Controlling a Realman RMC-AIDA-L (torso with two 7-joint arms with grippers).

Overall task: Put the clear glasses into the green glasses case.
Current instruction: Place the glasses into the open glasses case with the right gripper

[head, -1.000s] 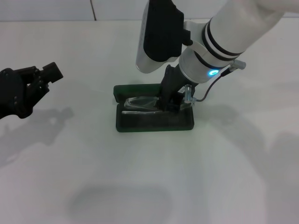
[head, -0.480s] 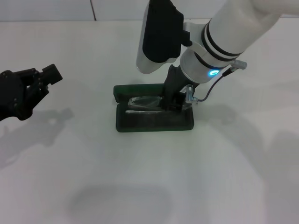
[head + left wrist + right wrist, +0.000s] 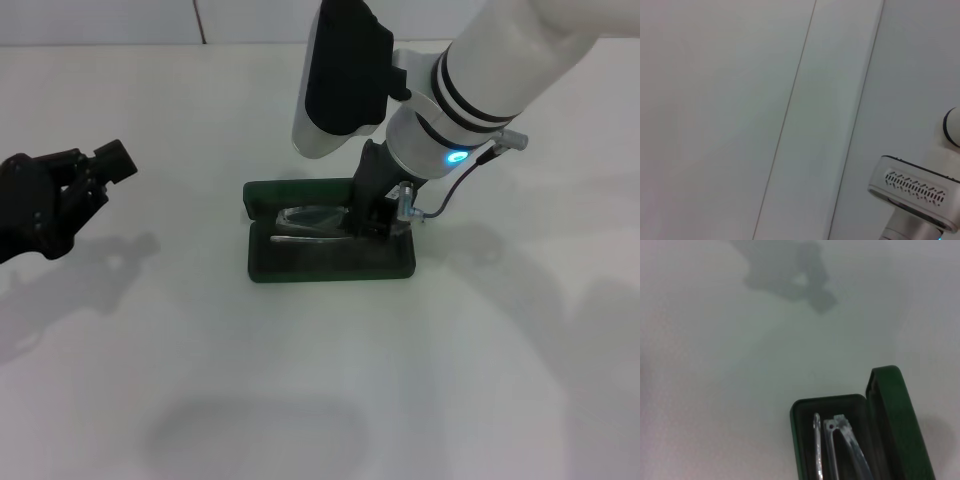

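The green glasses case (image 3: 330,258) lies open in the middle of the table, its lid (image 3: 295,190) standing up at the far side. The clear glasses (image 3: 305,222) lie folded inside the tray. My right gripper (image 3: 366,212) reaches down into the right end of the case, right at the glasses' end. In the right wrist view the case (image 3: 890,410) shows its lining, with the glasses' thin clear temple arms (image 3: 832,450) lying in it. My left gripper (image 3: 95,170) hangs far off to the left, away from the case.
The white table (image 3: 300,380) has bare surface in front of the case and to both sides. The right arm's white forearm (image 3: 480,80) slants over the back right. The left wrist view shows only the white wall and part of the right arm (image 3: 912,192).
The right gripper has barely moved at the case's end. The glasses stay in the case. The left arm has barely moved.
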